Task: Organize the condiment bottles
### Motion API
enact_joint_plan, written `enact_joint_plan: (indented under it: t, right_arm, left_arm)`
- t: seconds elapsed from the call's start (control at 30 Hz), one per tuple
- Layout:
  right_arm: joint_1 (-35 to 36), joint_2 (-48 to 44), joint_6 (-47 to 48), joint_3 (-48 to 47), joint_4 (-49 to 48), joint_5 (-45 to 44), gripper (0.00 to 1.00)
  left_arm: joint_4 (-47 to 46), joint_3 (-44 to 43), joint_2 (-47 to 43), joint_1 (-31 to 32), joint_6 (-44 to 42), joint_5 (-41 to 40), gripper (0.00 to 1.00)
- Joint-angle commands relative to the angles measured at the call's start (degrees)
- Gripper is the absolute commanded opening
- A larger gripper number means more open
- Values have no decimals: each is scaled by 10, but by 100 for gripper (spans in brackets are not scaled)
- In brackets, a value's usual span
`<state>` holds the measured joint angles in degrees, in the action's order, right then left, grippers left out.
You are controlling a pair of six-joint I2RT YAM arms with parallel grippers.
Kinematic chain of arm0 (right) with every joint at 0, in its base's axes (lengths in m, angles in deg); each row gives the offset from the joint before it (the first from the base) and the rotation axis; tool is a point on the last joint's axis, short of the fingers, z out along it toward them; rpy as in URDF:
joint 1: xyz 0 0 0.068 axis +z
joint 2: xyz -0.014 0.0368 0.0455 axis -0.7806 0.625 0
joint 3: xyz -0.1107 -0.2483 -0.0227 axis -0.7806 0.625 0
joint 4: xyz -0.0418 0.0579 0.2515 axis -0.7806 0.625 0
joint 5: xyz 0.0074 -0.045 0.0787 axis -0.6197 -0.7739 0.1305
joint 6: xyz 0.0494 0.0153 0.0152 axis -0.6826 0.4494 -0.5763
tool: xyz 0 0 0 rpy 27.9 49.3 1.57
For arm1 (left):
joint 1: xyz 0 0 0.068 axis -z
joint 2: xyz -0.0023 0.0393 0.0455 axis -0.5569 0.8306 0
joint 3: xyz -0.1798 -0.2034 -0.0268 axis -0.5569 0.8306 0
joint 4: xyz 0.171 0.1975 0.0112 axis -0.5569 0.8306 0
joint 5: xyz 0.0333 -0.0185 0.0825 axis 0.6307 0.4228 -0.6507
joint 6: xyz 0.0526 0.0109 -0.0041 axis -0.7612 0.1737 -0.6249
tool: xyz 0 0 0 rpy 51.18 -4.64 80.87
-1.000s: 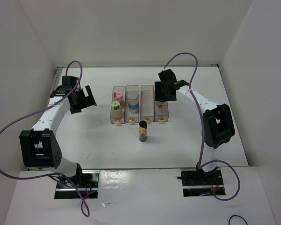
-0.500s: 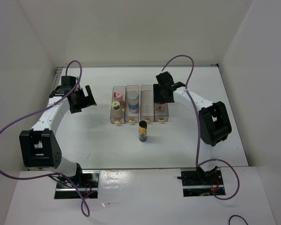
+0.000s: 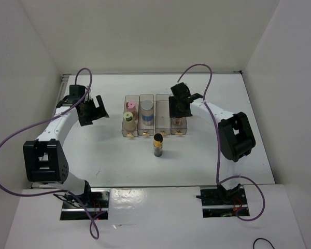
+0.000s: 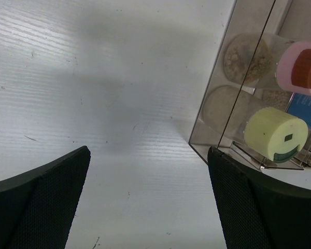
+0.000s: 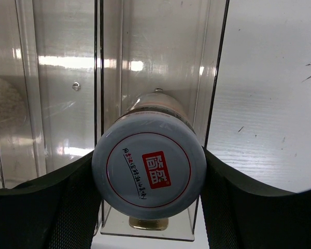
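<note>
- One dark jar (image 3: 158,144) stood upright and alone on the surface (image 3: 109,155), just in front of a row of four clear bins (image 3: 163,118), and was not yet put away.
- Two jars shared the leftmost bin, a yellow-green-capped jar (image 4: 276,133) at the front and a pink-capped jar (image 4: 300,68) behind it. A pale-capped jar (image 3: 147,108) stood in the second bin, and the third looked empty.
- Over the rightmost bin, the right end effector (image 3: 178,108) was closed on the grey-capped jar (image 5: 149,171), with a finger pressed to each side of the cap. The jar's body hung down between the bin walls; whether it touched the bin floor could not be told.
- Beside the leftmost bin, the left end effector (image 3: 96,110) hung with its fingers wide apart, gripping nothing.
- Likely trouble: the jar was nearly as wide as its bin, so fingers spreading to let go could catch the thin walls and shove the light bin. A release above the floor, or at a tilt, could leave the jar leaning or jammed.
- Also likely: the dark jar stood close to the bin fronts, so an arm pulling back low could knock it over.
</note>
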<state>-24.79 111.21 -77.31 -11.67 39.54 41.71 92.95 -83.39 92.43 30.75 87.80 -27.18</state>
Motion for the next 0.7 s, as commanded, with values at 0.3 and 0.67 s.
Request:
enact_joint_plan:
  t: [0.3, 0.67]
  right_arm:
    - [24, -6, -14, -1, -51, -15, 21]
    - [35, 4, -14, -1, -57, -20, 22]
  left_arm:
    - [-17, 5, 25, 2, -20, 20, 100]
    - [-17, 11, 30, 2, -25, 14, 100]
